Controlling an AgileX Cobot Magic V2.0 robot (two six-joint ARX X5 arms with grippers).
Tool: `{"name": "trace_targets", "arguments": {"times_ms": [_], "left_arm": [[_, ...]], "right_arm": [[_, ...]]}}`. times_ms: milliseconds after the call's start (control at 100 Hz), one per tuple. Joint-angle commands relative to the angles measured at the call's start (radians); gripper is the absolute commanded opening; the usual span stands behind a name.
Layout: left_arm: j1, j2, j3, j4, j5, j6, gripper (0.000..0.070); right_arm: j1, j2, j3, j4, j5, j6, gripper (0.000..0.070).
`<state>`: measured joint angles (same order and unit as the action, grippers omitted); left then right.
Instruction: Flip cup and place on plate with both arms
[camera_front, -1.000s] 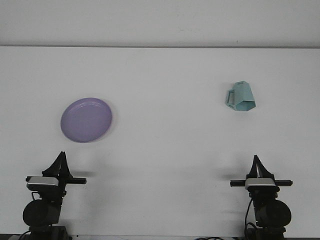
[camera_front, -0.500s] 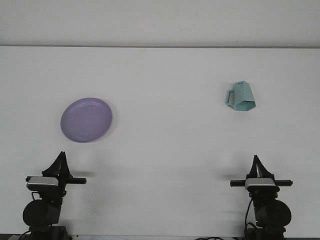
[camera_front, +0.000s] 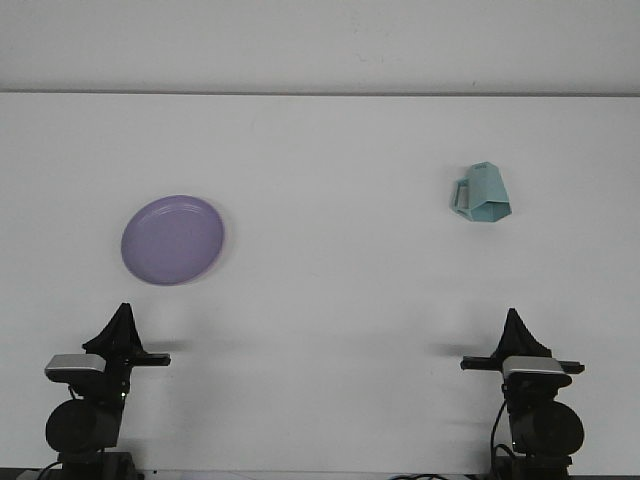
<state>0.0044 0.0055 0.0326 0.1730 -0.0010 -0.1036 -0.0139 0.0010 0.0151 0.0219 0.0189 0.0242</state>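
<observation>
White table fills almost all of the front view, and a pale wall runs along the top of the frame.

A purple plate lies flat on the table at the middle left of the frame. It is round and nothing is on it.

A small blue-green cup sits on the table at the upper right of the frame. It has flat sides and is lying on its side, with its wide open end toward the near side of the table. Its handle sticks out to the left side. The cup is far from the plate, with lots of bare table between them.

At the lower left of the frame is the left claw. It points up the picture, toward the far side of the table. It looks like one dark pointed shape, so the fingers seem to be pressed together, and it holds nothing. It is just below the plate in the picture and does not touch it.

At the lower right of the frame is the right claw. It looks the same, one dark point with the fingers together, and it holds nothing. The cup is well apart from it, higher up in the frame
</observation>
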Motion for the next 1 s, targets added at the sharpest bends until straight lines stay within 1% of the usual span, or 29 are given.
{"name": "trace_targets", "arguments": {"times_ms": [0,40,80,160,250,310,350,480,550,580,620,650,680,700,740,750,780,810,870,990], "left_arm": [[0.000,-0.001,-0.016,0.016,-0.001,-0.069,0.0011],[0.000,-0.001,-0.016,0.016,-0.001,-0.081,0.0010],[0.000,-0.001,-0.016,0.016,-0.001,-0.095,0.0011],[0.000,-0.001,-0.014,0.016,-0.001,-0.101,0.0011],[0.000,0.000,-0.007,0.015,-0.001,-0.100,0.0011],[0.000,0.000,0.000,0.013,-0.001,-0.100,0.0011],[0.000,0.000,0.004,0.010,-0.001,-0.099,0.0011],[0.000,0.000,0.006,0.008,-0.001,-0.099,0.0011],[0.000,0.000,0.006,0.008,-0.001,-0.099,0.0011],[0.000,0.000,0.006,0.008,-0.001,-0.099,0.0011],[0.000,0.000,0.006,0.008,-0.001,-0.099,0.0011],[0.000,0.000,0.006,0.008,-0.001,-0.099,0.0011],[0.000,0.000,0.006,0.008,-0.001,-0.099,0.0011],[0.000,0.000,0.006,0.008,-0.001,-0.099,0.0011],[0.000,0.000,0.006,0.008,-0.001,-0.099,0.0011],[0.000,0.000,0.006,0.008,-0.001,-0.099,0.0011],[0.000,0.000,0.006,0.009,-0.001,-0.099,0.0012],[0.000,0.000,0.006,0.009,-0.001,-0.099,0.0012],[0.000,0.000,0.006,0.009,0.000,-0.100,0.0012],[0.000,0.000,0.006,0.009,0.000,-0.100,0.0014]], "right_arm": [[0.000,0.000,-0.002,0.041,-0.002,0.167,0.0001],[0.000,0.000,0.004,0.053,-0.002,0.193,0.0000],[0.000,0.001,0.020,0.043,0.003,0.202,0.0000],[0.000,0.029,0.086,-0.012,0.048,0.214,0.0000],[0.000,0.090,0.186,-0.055,0.063,0.214,0.0000],[0.000,0.159,0.267,-0.062,0.064,0.195,0.0000],[0.000,0.211,0.322,-0.071,0.063,0.161,0.0000],[-0.001,0.406,0.491,-0.113,0.071,0.012,0.0000],[-0.001,0.488,0.544,-0.110,0.088,-0.063,0.0000],[-0.001,0.528,0.563,-0.100,0.089,-0.105,0.0001],[-0.002,0.566,0.576,-0.083,0.089,-0.142,0.0010],[-0.002,0.598,0.580,-0.063,0.090,-0.169,0.0033],[-0.004,0.627,0.581,-0.045,0.090,-0.192,0.0076],[-0.006,0.645,0.581,-0.034,0.090,-0.204,0.0114],[-0.010,0.690,0.581,-0.013,0.090,-0.227,0.0218],[-0.010,0.695,0.581,-0.010,0.090,-0.230,0.0230],[-0.015,0.729,0.581,0.004,0.090,-0.242,0.0299],[-0.020,0.761,0.581,0.021,0.090,-0.249,0.0342],[-0.030,0.821,0.581,0.057,0.089,-0.257,0.0380],[-0.053,0.974,0.581,0.169,0.084,-0.273,0.0383]]}}
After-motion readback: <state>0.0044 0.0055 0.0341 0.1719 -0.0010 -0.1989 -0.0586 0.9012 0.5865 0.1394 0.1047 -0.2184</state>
